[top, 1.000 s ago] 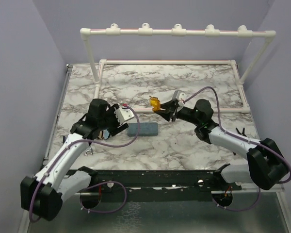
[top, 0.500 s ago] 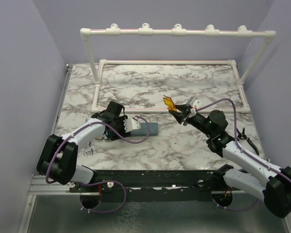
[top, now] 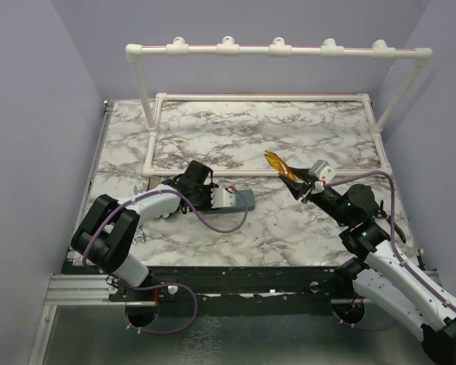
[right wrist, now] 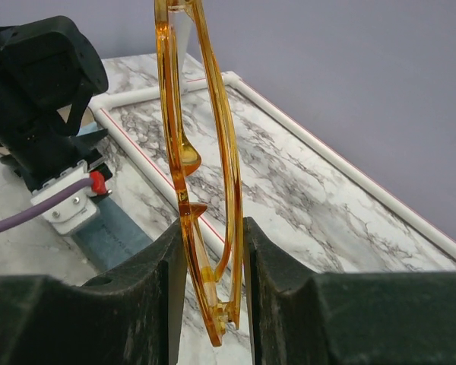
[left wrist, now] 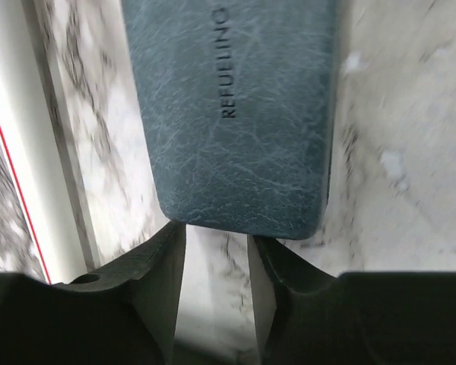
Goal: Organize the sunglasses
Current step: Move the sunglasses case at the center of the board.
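My right gripper (top: 295, 179) is shut on the sunglasses (top: 277, 163), a translucent yellow-orange pair held folded above the table right of centre. In the right wrist view the sunglasses (right wrist: 205, 175) stand upright, pinched near their hinge end between the fingers (right wrist: 156, 266). The grey-blue case (top: 246, 200) lies flat near the table's middle. My left gripper (top: 232, 198) lies low on its left end. In the left wrist view the case (left wrist: 235, 114) ends at the tips of my left gripper (left wrist: 215, 243), whose jaws stand a narrow gap apart over bare marble.
A white pipe rack (top: 277, 49) stands at the back, and its base frame (top: 213, 173) runs across the table just behind the case. That base pipe (left wrist: 15, 152) passes close to my left fingers. The left wrist (right wrist: 42, 114) sits just left of the held sunglasses.
The left arm has stretched right along the table to the case's end, its jaws narrowing. The right arm has pulled back to the right, carrying the sunglasses with it.
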Robot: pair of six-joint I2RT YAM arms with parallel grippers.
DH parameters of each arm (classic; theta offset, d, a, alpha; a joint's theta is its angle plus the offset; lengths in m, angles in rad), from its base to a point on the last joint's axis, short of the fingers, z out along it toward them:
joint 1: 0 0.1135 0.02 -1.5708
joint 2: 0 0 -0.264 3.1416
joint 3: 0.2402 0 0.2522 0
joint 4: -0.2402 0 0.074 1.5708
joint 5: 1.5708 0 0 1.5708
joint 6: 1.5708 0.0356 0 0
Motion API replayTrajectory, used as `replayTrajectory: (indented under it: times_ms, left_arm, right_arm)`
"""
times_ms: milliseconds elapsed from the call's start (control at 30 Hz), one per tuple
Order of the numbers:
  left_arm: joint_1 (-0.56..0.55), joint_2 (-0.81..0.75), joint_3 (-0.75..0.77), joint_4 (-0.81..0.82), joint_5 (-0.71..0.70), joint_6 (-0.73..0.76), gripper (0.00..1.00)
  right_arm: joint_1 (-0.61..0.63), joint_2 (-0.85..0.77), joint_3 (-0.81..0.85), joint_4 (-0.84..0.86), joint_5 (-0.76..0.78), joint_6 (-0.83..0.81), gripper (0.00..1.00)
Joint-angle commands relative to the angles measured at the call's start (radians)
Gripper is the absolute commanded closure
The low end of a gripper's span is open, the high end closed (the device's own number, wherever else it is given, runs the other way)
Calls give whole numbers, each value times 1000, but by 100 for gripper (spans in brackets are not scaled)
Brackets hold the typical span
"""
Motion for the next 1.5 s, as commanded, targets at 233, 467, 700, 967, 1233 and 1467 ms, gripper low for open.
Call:
replayTrajectory:
  times_ms: [233,467,700,967,1233,1467]
  left_arm:
    - [-261,155,106,143,-11,-16,63]
    - [-376,359,328,223,14,53,63]
    - [-447,388,474,195,-54,-57,61]
    - [-443,184,492,-138,-241,-245,48]
    - [-152,70,682,-668,-201,-516,25]
    - [142,23,675,-906,-149,-578,1]
  right_arm:
    - [-4,-53,40,-85,54,-35,67]
    - [-4,-133,55,-146,150,-11,67]
    - [-4,-172,79,-209,264,7,70]
    - [-4,-178,99,-220,376,18,70]
    - [-4,-111,177,-312,255,-3,69]
    - [-4,25,279,-440,35,-8,69]
